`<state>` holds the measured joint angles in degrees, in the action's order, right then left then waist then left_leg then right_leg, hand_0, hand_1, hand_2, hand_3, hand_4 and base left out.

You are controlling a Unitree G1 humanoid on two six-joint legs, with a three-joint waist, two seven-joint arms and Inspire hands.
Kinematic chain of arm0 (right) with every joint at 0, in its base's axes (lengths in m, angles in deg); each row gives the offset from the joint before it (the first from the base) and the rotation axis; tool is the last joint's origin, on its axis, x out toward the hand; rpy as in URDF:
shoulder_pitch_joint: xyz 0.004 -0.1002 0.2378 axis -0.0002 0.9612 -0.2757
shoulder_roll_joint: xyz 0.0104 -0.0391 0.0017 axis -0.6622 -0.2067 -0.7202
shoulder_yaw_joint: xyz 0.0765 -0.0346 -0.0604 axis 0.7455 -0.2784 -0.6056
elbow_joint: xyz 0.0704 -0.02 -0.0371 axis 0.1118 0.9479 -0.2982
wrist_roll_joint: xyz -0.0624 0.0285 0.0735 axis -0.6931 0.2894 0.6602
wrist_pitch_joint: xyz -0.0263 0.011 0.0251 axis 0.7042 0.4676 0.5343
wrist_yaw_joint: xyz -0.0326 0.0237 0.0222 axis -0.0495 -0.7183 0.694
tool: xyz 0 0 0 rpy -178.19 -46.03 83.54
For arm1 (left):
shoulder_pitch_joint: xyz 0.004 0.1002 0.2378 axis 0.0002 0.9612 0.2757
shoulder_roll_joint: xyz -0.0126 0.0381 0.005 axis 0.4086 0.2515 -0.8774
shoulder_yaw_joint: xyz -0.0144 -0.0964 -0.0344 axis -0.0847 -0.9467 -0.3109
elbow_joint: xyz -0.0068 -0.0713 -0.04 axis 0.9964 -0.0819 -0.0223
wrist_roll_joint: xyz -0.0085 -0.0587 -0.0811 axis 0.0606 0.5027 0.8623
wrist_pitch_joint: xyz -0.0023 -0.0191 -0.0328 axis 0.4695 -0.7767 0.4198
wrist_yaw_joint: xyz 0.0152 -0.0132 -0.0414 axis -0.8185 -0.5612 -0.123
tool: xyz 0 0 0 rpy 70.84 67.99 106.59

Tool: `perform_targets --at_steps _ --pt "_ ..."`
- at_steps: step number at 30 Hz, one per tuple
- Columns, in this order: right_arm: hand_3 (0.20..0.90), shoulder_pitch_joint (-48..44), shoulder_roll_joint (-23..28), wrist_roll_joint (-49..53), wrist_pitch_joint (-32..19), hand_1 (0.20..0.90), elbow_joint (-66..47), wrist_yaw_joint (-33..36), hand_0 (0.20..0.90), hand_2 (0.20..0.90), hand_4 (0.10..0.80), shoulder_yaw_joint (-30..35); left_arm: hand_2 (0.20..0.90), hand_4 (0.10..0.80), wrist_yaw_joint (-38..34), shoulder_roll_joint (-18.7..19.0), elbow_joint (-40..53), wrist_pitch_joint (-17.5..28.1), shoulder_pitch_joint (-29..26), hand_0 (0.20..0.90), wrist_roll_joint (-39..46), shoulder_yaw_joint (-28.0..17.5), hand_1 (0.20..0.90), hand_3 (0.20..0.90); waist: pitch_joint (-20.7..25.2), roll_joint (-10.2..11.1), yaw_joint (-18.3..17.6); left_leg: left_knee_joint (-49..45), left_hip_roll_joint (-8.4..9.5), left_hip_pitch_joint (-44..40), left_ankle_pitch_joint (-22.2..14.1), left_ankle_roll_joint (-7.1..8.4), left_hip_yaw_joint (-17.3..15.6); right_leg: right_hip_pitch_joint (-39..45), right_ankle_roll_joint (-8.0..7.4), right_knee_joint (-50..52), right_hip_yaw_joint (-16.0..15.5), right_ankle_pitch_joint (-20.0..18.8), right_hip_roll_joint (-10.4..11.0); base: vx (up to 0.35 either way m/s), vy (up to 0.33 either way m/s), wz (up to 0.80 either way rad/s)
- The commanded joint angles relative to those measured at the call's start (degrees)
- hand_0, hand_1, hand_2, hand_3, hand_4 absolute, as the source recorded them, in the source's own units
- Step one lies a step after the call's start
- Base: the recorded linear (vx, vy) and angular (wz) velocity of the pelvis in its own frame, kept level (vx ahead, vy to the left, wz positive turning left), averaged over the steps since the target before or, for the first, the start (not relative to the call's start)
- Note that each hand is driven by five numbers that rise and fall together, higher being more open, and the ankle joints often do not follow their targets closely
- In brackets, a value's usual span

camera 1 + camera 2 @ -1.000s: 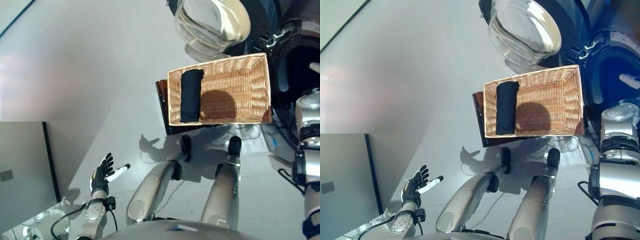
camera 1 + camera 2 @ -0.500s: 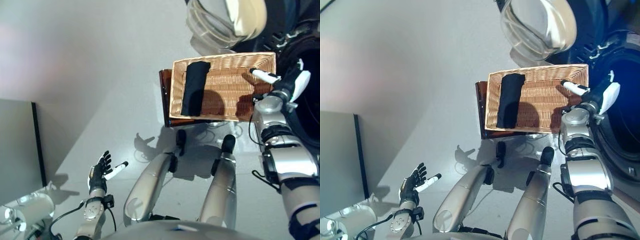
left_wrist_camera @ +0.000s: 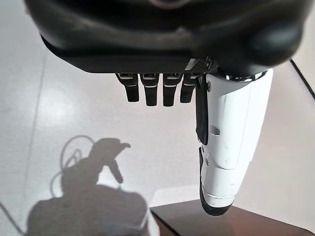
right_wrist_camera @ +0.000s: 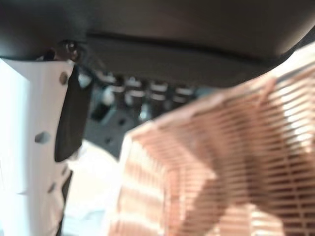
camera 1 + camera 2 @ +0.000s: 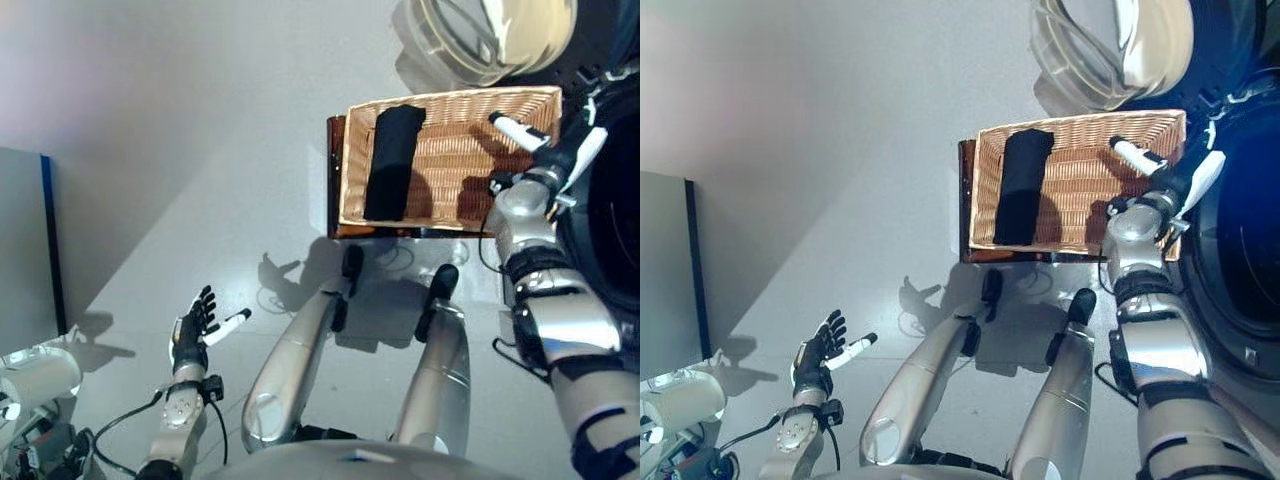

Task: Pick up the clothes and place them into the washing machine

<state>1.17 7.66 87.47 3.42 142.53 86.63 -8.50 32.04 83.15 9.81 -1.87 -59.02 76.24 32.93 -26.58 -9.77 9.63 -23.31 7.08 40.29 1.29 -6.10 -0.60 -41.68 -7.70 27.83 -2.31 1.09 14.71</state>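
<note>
A shallow wicker basket rests on a low dark brown box beside the washing machine. A folded black cloth lies in the basket's left end. My right hand hovers open over the basket's right end, its white thumb pointing over the weave. It holds nothing. In the right wrist view its fingers are beyond the basket's rim. My left hand hangs open and empty low on the left, above the floor. It also shows in the left wrist view.
The machine's round glass door stands open beyond the basket, with the dark drum opening to the right. A grey panel stands at the left. A white object sits low on the left.
My right hand has swung from the machine's side to above the basket's right end. The whole view has shifted as the camera moved. The cloth has stayed put, and my left hand has moved a little.
</note>
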Motion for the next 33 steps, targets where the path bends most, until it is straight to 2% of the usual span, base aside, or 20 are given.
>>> perform_targets --at_steps 1,2,5,10,18,23,28,33 --pt "0.9 10.7 -6.4 -2.1 -5.3 0.9 -11.4 -4.6 0.9 0.9 0.8 -2.1 0.9 0.8 -2.8 3.2 -2.7 1.6 1.8 0.9 -0.3 -3.2 0.9 0.9 5.4 2.1 0.5 6.2 -1.2 -2.8 0.9 5.55 0.8 5.6 5.46 -4.5 -2.6 -0.4 -3.4 0.132 -0.029 -0.09" --pt "0.9 10.8 -6.4 -2.2 -5.2 0.9 -11.6 -4.6 0.9 0.9 0.8 -2.0 0.9 0.8 -2.8 3.2 -2.7 1.6 1.9 0.9 -0.3 -3.2 0.9 0.9 5.4 2.1 0.5 6.3 -1.2 -3.0 0.9 5.55 0.9 5.8 5.46 -4.7 -2.6 -0.5 -3.4 0.168 -0.04 -0.16" --pt "0.9 18.7 -8.6 -4.7 -4.7 0.9 -14.3 -6.4 0.9 0.9 0.8 -1.9 0.9 0.8 -2.4 2.2 -4.6 1.1 2.1 0.9 -1.1 -3.5 0.9 0.9 6.9 4.2 0.2 8.0 -1.63 -7.5 0.8 5.56 1.2 11.1 5.1 -7.7 -3.3 -0.8 -3.7 0.158 -0.057 -0.25" --pt "0.9 26.9 -11.2 -7.3 -3.3 0.9 -9.6 -9.2 0.9 0.9 0.8 -0.6 0.9 0.8 -1.9 0.9 -11.2 0.1 1.5 0.9 -3.2 -4.6 0.9 0.9 10.6 7.2 -0.2 12.6 -2.49 -16.0 0.9 5.97 1.7 20.7 3.96 -14.6 -5.2 -1.7 -4.3 0.181 -0.086 -0.04" --pt "0.9 37.4 -14.1 -9.9 -1.8 0.9 -3.0 -14.1 0.9 0.9 0.8 1.7 0.9 0.8 -1.8 -0.1 -20.7 -2.0 1.3 0.9 -7.3 -7.2 0.9 0.9 17.2 10.1 -0.8 17.6 -3.58 -25.8 0.8 6.36 2.5 31.2 2.84 -21.8 -7.0 -2.2 -5.8 0.153 -0.07 0.01" --pt "0.9 38.1 -15.0 -14.1 -0.4 0.9 4.2 -14.7 0.9 0.9 0.8 -0.2 0.9 0.8 -0.4 -0.4 -21.3 -2.4 3.2 0.9 -10.1 -7.5 0.9 0.9 18.5 9.7 0.0 19.0 -3.14 -29.8 -0.1 5.83 2.9 34.6 2.87 -22.6 -7.8 -1.5 -6.1 0.105 -0.028 0.01" --pt "0.9 34.6 -16.0 -11.1 -0.5 0.9 8.2 -12.7 0.9 0.9 0.8 1.2 0.9 0.8 -0.5 -1.0 -21.6 -2.1 3.1 0.9 -9.7 -6.8 0.9 0.9 18.1 8.5 0.1 19.6 -2.96 -29.8 0.3 5.8 3.3 34.4 2.79 -23.1 -8.3 -1.9 -6.0 0.0 0.009 0.04" --pt "0.9 32.3 -17.9 -12.8 1.1 0.9 12.9 -12.5 0.9 0.9 0.8 -1.4 0.9 0.8 -0.7 -1.1 -22.4 -3.2 3.8 0.9 -11.0 -6.8 0.9 0.9 19.8 8.9 1.1 20.0 -2.89 -30.4 0.1 5.67 3.9 35.4 2.66 -23.2 -8.6 -1.6 -5.9 0.074 0.0 0.11"
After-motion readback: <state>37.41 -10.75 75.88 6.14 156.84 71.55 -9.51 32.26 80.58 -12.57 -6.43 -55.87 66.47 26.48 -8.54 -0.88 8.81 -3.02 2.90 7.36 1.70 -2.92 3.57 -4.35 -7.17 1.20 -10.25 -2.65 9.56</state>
